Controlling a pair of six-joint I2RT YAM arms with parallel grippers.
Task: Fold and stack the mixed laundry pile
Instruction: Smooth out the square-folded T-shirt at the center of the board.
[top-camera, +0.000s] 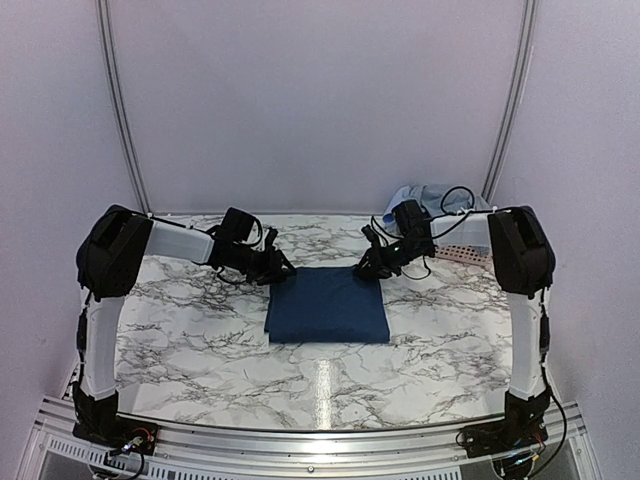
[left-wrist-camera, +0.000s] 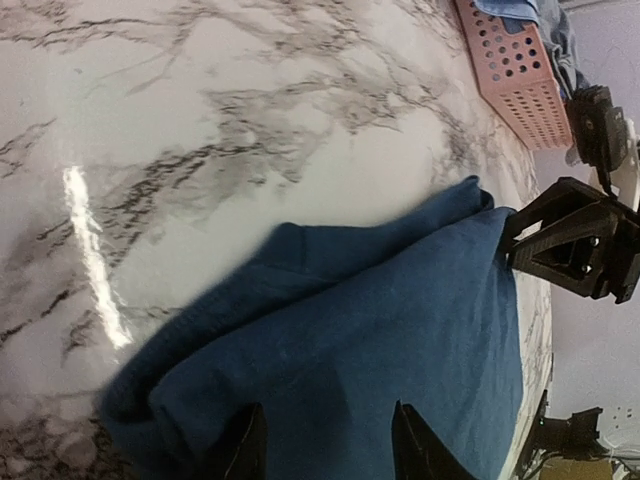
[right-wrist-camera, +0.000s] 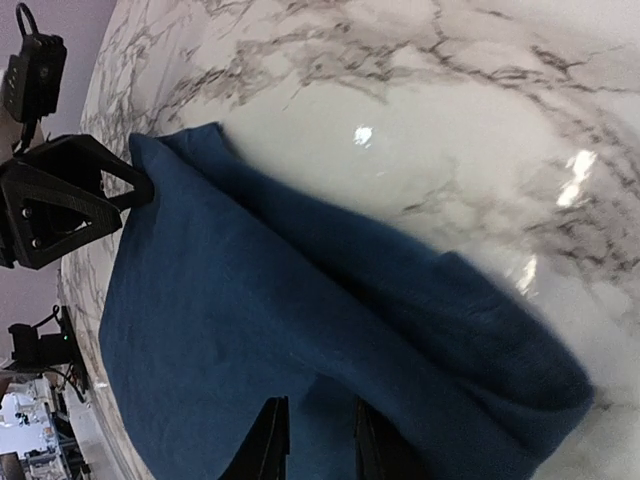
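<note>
Folded navy shirt (top-camera: 327, 305) at worktop (top-camera: 200, 350) centre; left tool (top-camera: 283, 272) at its 11 o'clock corner, spread; right tool (top-camera: 366, 268) at 1 o'clock, narrowly parted, grip unclear. Lift straight up, avoid dragging fold.

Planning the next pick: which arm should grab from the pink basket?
Right, likely. The right gripper sits nearer the pink basket; the left gripper is across the folded navy garment.
</note>
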